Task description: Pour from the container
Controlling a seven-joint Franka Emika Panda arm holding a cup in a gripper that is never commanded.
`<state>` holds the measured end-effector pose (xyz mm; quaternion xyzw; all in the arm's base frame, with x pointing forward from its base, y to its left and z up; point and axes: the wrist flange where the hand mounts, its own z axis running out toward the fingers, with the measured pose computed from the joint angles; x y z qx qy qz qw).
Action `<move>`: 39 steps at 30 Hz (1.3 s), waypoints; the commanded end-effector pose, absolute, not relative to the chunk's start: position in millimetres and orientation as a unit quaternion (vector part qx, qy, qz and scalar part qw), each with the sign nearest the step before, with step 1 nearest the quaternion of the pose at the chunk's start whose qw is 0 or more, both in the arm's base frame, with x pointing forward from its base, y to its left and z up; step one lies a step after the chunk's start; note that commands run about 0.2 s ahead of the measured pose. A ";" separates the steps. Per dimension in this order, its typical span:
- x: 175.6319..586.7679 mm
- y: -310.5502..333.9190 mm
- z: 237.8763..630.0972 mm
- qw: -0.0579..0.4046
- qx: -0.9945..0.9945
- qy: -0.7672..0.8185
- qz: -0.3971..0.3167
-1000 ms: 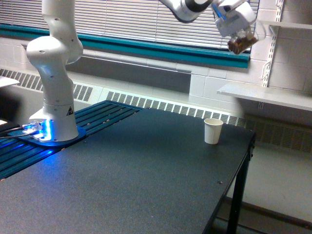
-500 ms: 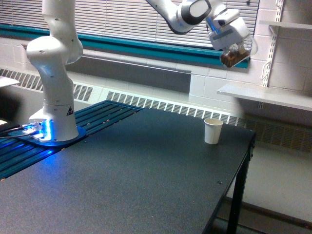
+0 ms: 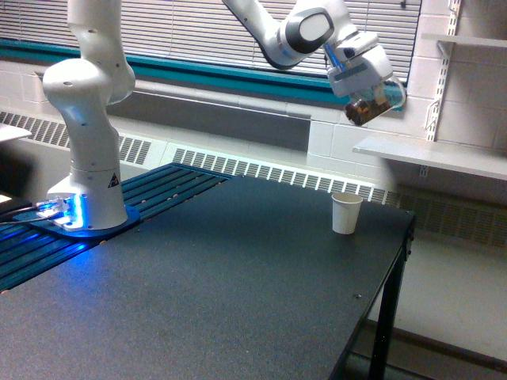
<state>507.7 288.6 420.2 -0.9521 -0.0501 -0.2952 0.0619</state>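
Your container (image 3: 369, 106) is up in the air, near the top of the exterior view, at about 1 o'clock from the middle of the picture. It is a small clear cup, and you can see brown bits through its side. It is tipped over at a slant, with its lower end pointing down toward 7 o'clock. You cannot tell if anything is falling out of it.

Your gripper (image 3: 366, 89) has it. The jaws are closed around the container, with the white gripper body sitting on top of it at about 11 o'clock.

Below the container, at about 6 o'clock from it and well apart, a white paper cup (image 3: 346, 212) stands upright on the bench (image 3: 198, 301). The cup is near the far right corner of the dark bench top. The container hangs a bit toward the exterior view's right of the cup, high over it.

From the gripper, your white arm (image 3: 273, 36) runs up toward 10 o'clock and out of the top of the picture. The arm's thick white base (image 3: 89, 119) stands at 9 o'clock, on a round plate with blue light (image 3: 59, 210) glowing at its foot.

Behind it all there are window blinds (image 3: 190, 32) and a white shelf (image 3: 432, 154) on the wall at 3 o'clock.
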 end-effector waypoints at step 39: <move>480.4 231.0 319.1 -0.003 -0.978 -0.016 -0.208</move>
